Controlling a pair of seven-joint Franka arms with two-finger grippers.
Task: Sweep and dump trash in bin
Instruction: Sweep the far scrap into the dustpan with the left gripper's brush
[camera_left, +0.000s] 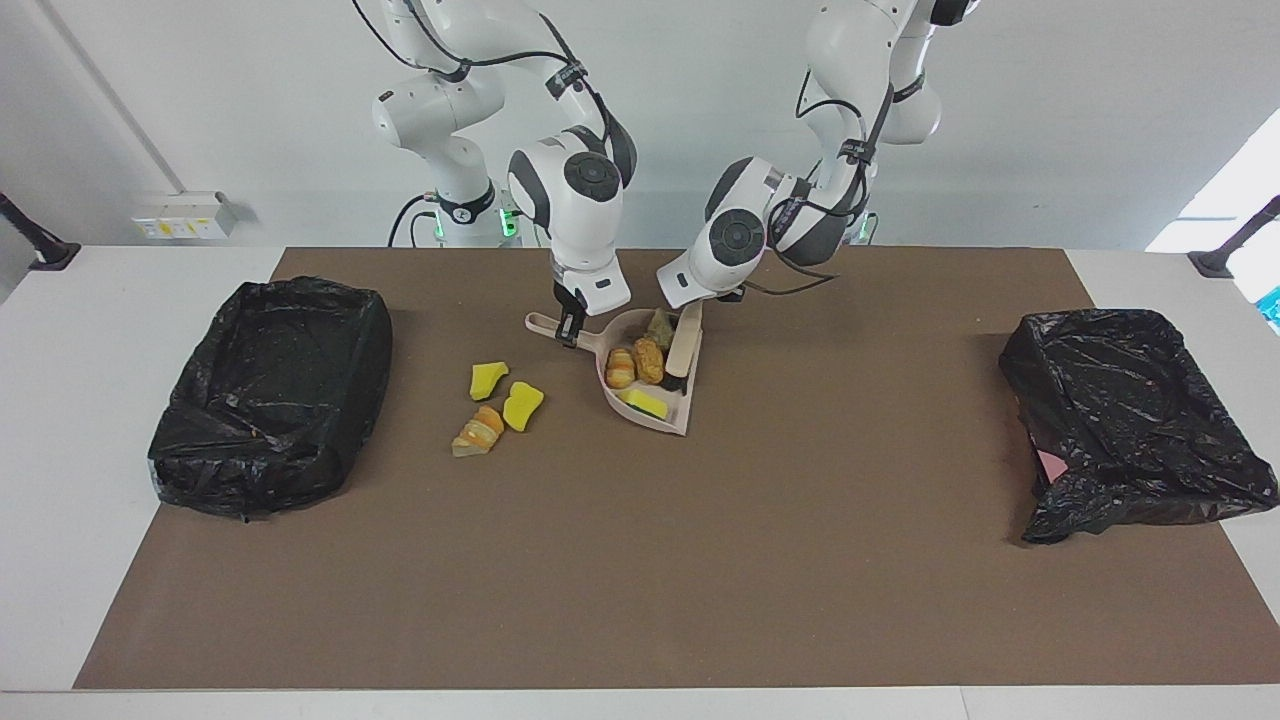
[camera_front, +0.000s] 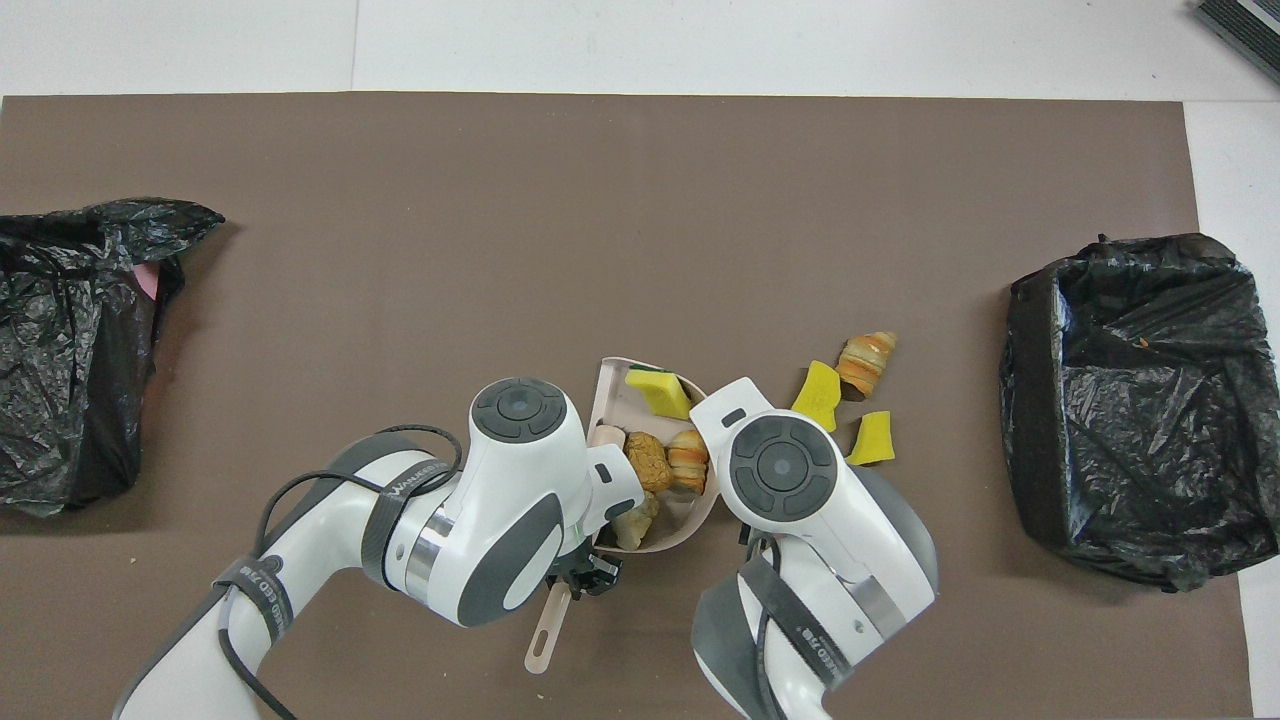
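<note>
Setting: robotics laboratory, test station. Evidence: two white robot arms, one (camera_left: 575, 190) and the other (camera_left: 780, 210), mounted side by side at one edge of a white bench (camera_left: 100, 300); brown mat (camera_left: 640, 560) covering the work area; plain white wall (camera_left: 1080, 120); exposed black cables (camera_left: 770, 215) at the arm bases; small wall-mounted socket box (camera_left: 185, 213); black clamp stands (camera_left: 1235, 240) at the bench corners; two bins lined with black bags, one (camera_left: 270, 390) and the other (camera_left: 1130, 420), at either end.

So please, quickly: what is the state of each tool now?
Left tool: closed, holding the brush in the dustpan.
Right tool: closed, holding the dustpan handle.
</note>
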